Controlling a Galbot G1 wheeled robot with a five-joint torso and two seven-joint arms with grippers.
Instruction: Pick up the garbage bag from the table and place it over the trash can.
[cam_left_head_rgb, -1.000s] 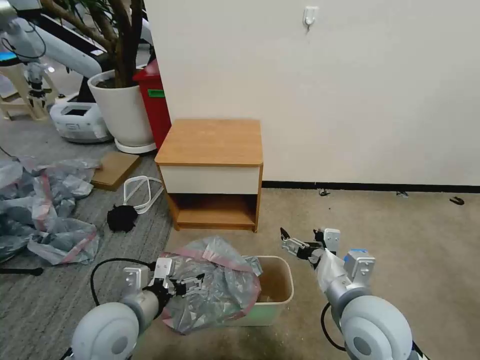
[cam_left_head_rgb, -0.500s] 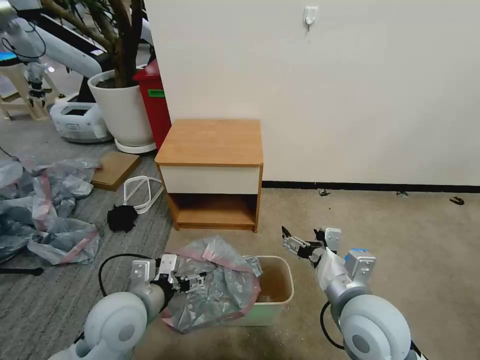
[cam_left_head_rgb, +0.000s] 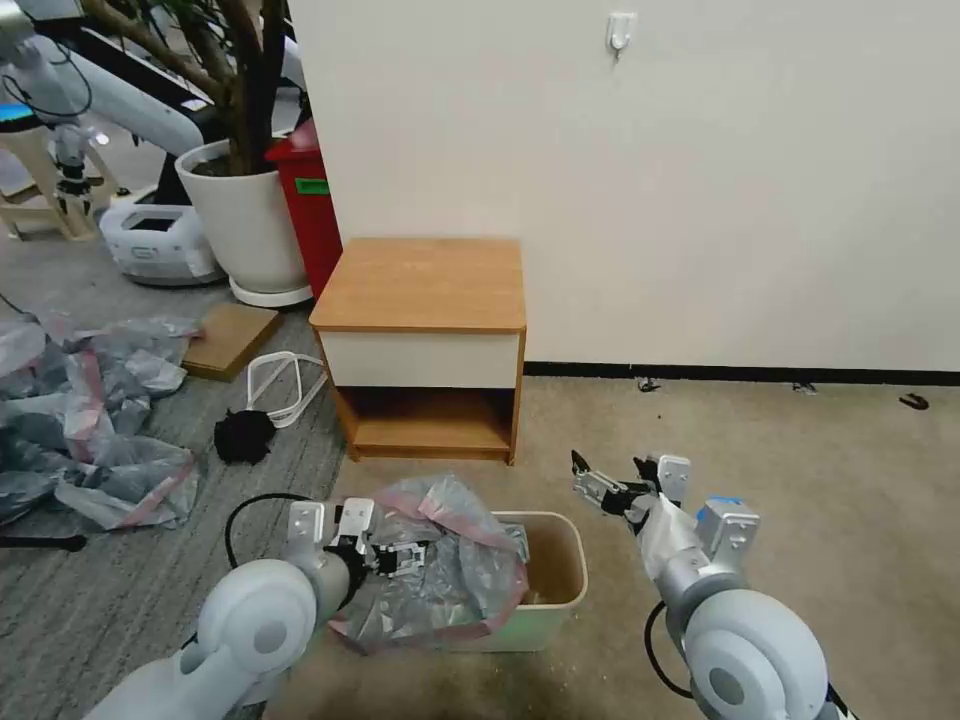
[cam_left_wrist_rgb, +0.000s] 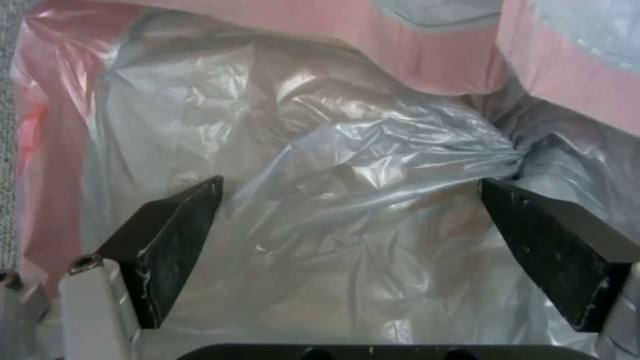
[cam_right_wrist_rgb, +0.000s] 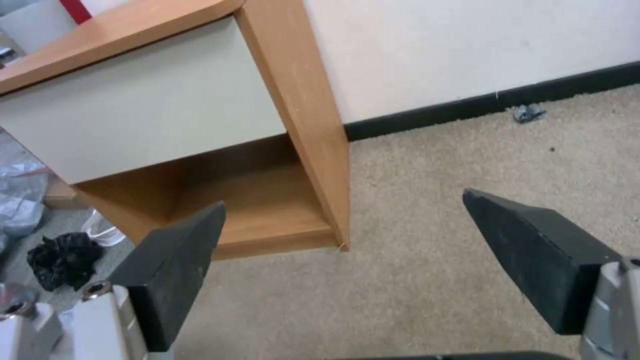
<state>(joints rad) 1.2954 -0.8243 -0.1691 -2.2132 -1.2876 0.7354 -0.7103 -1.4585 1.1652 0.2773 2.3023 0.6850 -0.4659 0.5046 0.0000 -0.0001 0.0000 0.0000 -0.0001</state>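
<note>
Over trash can, left tool spread wide, against garbage bag

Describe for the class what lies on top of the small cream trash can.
The garbage bag is draped over the left part of the trash can, with the open left gripper at it. The uncovered right part shows brownish interior; beneath the plastic stays hidden.

The left gripper stands spread wide over the garbage bag — crumpled grey plastic, pink band along its rim.
</note>
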